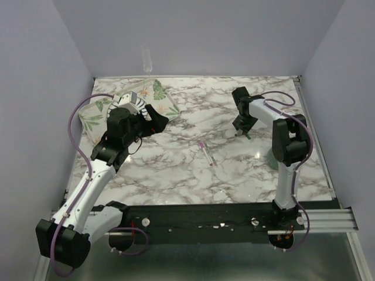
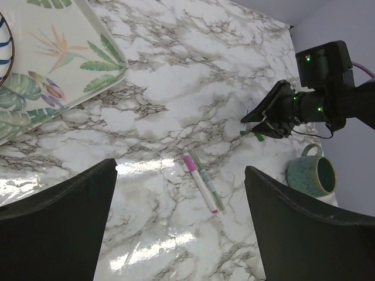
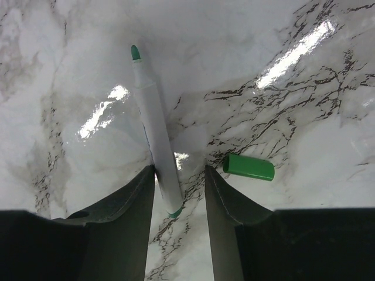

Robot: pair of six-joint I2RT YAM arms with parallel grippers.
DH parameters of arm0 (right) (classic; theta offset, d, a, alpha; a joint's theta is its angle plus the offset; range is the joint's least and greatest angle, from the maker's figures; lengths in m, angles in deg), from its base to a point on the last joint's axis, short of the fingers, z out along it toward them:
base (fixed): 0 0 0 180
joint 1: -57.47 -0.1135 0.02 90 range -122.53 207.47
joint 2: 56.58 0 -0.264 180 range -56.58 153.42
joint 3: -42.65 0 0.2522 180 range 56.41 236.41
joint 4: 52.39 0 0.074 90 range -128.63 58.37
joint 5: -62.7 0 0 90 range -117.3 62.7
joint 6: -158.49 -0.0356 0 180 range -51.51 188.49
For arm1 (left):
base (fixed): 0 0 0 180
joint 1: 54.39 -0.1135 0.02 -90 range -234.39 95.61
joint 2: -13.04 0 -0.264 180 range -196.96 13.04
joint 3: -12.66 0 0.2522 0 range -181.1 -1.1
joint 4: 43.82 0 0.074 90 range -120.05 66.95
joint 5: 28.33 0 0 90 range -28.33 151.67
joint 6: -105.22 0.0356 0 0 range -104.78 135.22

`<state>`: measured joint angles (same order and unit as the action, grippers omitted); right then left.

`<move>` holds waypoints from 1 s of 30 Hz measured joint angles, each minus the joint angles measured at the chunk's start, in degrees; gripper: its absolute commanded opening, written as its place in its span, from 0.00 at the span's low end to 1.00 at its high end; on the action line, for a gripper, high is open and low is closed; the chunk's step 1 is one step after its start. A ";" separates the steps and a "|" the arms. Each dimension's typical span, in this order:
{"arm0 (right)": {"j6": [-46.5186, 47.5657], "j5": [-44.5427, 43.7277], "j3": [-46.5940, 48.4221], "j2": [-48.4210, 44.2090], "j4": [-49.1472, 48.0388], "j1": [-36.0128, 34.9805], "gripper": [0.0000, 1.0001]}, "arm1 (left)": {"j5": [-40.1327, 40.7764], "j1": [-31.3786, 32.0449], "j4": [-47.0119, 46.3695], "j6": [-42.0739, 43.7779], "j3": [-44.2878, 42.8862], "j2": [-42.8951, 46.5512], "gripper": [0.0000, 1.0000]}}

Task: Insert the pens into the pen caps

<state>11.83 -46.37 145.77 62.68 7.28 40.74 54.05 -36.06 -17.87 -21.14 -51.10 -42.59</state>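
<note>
A white pen with a green tip [image 3: 153, 123] lies on the marble between the fingers of my right gripper [image 3: 179, 193]. The pen leans against the left finger [image 3: 126, 211], with a gap to the right finger, so the jaws are open. The green cap [image 3: 249, 167] lies loose on the marble just right of the right finger, and also shows in the top view [image 1: 247, 136]. A second white pen [image 1: 206, 153] [image 2: 203, 187] lies mid-table with the pink-magenta cap [image 2: 190, 163] on its far end. My left gripper [image 1: 153, 120] [image 2: 181, 234] hovers wide open and empty.
A leaf-patterned tray [image 1: 96, 117] [image 2: 70, 58] holding a striped plate [image 1: 137, 100] sits at the back left. A teal mug [image 2: 310, 174] stands near the right arm. A thin greenish streak [image 2: 212, 182] runs alongside the pink-capped pen. A clear glass [image 1: 146, 58] stands at the back wall.
</note>
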 measured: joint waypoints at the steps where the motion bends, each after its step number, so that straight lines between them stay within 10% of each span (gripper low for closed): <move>1: -0.09 -0.04 0.31 0.33 0.33 0.09 0.46 | 0.00 0.00 0.02 -0.07 0.00 -0.17 0.99; 6: -0.13 -0.39 3.98 2.23 2.84 0.07 0.43 | 0.07 0.00 0.31 -0.07 -0.02 -0.37 0.99; 11: 1.22 -0.85 5.88 3.34 3.96 0.02 0.15 | 0.83 0.00 0.57 0.02 -0.02 -0.17 0.99; 30: 6.86 3.80 -6.32 -3.67 -4.31 -2.32 0.27 | 4.61 0.00 2.64 2.32 -1.46 1.84 0.99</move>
<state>18.69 -42.56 139.45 59.01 2.97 38.42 58.66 -36.06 -15.22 -18.82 -52.57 -40.76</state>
